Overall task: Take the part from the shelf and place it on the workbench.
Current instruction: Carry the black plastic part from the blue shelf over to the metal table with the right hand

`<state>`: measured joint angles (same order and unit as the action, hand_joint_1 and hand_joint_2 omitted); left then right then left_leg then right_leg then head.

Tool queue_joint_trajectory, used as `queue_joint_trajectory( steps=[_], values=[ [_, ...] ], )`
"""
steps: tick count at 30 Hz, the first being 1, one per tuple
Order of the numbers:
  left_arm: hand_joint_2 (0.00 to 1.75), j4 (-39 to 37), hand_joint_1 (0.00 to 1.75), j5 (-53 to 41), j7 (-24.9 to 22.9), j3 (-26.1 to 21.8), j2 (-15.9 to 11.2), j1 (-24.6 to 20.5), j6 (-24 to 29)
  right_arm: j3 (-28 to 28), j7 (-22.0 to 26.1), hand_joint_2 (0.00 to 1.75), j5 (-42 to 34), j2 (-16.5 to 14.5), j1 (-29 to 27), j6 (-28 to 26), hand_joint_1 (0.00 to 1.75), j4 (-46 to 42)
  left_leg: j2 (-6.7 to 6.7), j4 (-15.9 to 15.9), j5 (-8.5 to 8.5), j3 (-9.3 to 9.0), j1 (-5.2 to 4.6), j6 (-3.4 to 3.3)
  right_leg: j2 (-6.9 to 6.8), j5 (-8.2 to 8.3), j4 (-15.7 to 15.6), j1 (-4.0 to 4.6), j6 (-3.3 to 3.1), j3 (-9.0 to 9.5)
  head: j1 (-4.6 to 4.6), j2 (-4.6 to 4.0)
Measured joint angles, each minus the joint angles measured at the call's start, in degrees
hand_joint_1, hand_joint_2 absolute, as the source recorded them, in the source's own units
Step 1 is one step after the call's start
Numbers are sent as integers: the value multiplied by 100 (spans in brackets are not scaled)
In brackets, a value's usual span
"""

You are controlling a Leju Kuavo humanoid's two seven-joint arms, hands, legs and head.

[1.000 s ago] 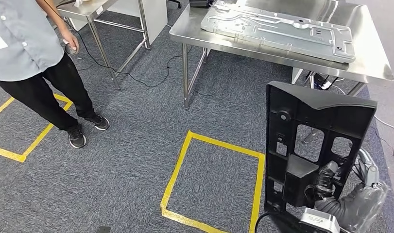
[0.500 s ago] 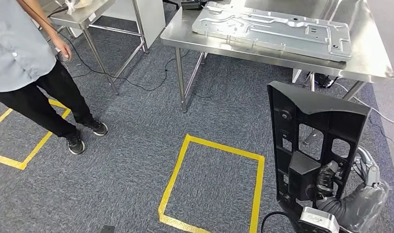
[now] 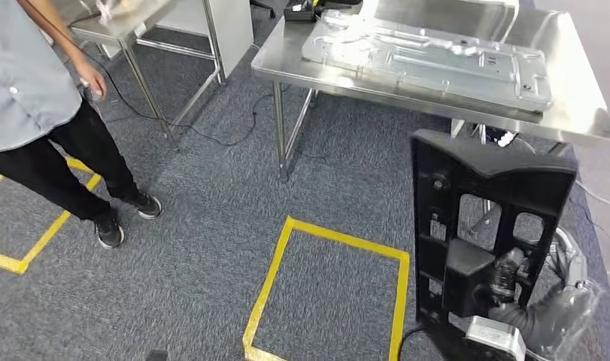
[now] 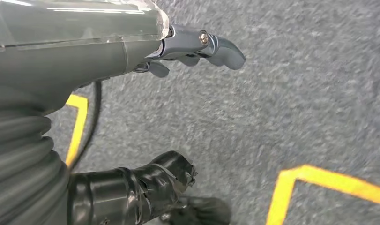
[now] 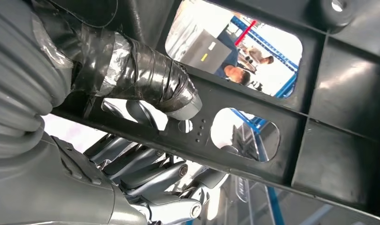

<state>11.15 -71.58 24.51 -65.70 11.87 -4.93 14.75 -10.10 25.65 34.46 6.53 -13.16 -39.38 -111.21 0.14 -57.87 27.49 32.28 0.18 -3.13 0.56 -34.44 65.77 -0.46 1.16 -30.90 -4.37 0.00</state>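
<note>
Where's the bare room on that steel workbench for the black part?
The steel workbench is mostly covered by a grey stamped metal panel. Bare strips: along the near edge in front of the panel, and the right end beside it. The right hand holds the black plastic frame part upright.

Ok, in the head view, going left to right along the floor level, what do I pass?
Person → yellow floor square → black part, held upright by the right hand. The steel workbench, with a metal panel on it, stands beyond.
</note>
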Motion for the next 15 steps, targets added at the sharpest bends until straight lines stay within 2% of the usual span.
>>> queue_joint_trajectory(
  steps=[1,2,3,4,6,7,8,9,10,12,14,15],
  values=[
    [175,0,0,1,0,0,2,0,0,0,-21,175,-31,4,4,-1,175,4,-4,30,37,-93,15,-23,-9,-166,422,-21,48,-271,-1,-1],
    [175,0,0,1,0,0,3,4,0,0,-25,175,-51,5,2,0,175,6,-6,30,78,-132,18,-18,-13,-262,692,-38,76,-505,-1,-1],
    [175,0,0,-1,0,0,4,15,0,0,-25,175,-72,5,-1,1,175,8,-8,30,125,-183,23,-7,-17,-265,796,-56,98,-663,-1,-1],
    [175,0,0,-1,-1,0,9,25,0,0,-25,175,-97,5,-1,1,175,9,-9,30,174,-249,32,10,-22,-136,686,-71,112,-712,-1,-1],
    [175,0,0,-2,-1,0,18,36,0,0,-23,175,-137,5,1,2,175,10,-11,33,283,-394,57,59,-47,413,19,-90,113,-567,-3,-1],
    [175,0,0,-1,0,0,21,34,1,0,-23,175,-149,5,4,1,175,14,-13,34,334,-454,63,92,-68,602,-305,-80,97,-486,-4,-2],
    [175,0,0,-1,0,0,21,26,1,0,-23,175,-156,5,7,-1,175,18,-11,47,378,-487,65,129,-89,710,-517,-63,62,-427,-4,-1],
    [175,0,0,0,1,0,21,21,2,0,-22,175,-165,6,7,-4,175,20,-6,51,401,-528,62,170,-101,750,-616,-44,20,-403,-6,-2],
    [175,0,0,0,1,0,21,15,3,0,-21,175,-177,6,8,-9,175,22,-2,43,402,-562,55,212,-98,714,-628,-30,-26,-397,-5,-2],
    [175,0,0,0,2,0,22,13,4,0,-15,175,-192,5,5,-19,175,18,7,-47,405,-605,58,276,-71,759,-659,-41,-109,-305,-5,-2],
    [175,0,0,4,3,0,22,1,10,0,-6,175,-196,5,8,-29,175,16,4,-461,529,-405,67,310,-65,737,-681,-54,-174,-210,1,-1],
    [175,0,0,9,1,0,22,-5,20,0,-2,175,-196,5,8,-34,175,16,3,-810,671,-201,70,319,-71,719,-688,-55,-202,-185,3,-1]
  ],
)
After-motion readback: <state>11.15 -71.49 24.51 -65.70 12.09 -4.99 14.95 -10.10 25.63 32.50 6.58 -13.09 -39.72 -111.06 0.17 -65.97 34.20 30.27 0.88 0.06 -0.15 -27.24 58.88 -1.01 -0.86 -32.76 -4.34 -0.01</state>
